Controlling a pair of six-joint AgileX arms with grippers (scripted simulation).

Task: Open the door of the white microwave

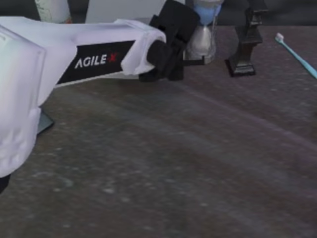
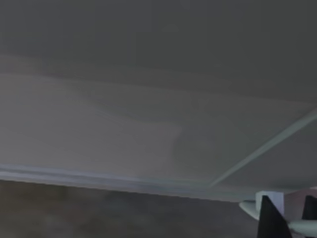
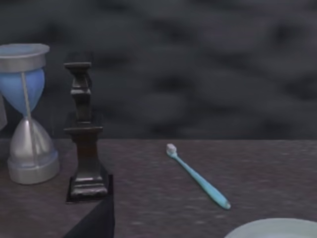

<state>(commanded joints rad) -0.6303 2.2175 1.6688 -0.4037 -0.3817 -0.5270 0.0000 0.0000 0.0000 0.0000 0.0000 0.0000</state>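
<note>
Two arms are mine, but only my left one is showing from above, its smooth white shell stretching across the dark, mottled desk (image 1: 188, 163) toward the far edge. My left claw (image 1: 171, 49) is sitting at the lower corner of the white microwave (image 1: 124, 10), which is showing as a pale flat slab at the far edge of the desk, left of the hourglass (image 1: 204, 34). I cannot tell how far the claw is open: the black wrist block is covering the fingers from above.

In the left wrist view, a broad, smooth pale-grey surface of the white microwave (image 2: 148, 99) is filling nearly everything, with a thin straight seam running across it. The dark tapered fingertips (image 2: 270, 218) are poking in at one corner, close against that surface. Whether they are gripping anything is hidden, and I cannot pick out the door with certainty.

Just right of the hourglass, with its blue glass bulbs and silver base, a black carved pedestal figure (image 1: 246, 44) is standing upright. Further right of the hourglass, a slim light-blue toothbrush (image 1: 297, 54) is lying flat.

My right claw is showing only a dark fingertip at the bottom left of the right wrist view; its wrist camera is looking at the hourglass (image 3: 27, 114), the figure (image 3: 85, 134), the toothbrush (image 3: 200, 177) and the curved rim of a white plate (image 3: 277, 229).
</note>
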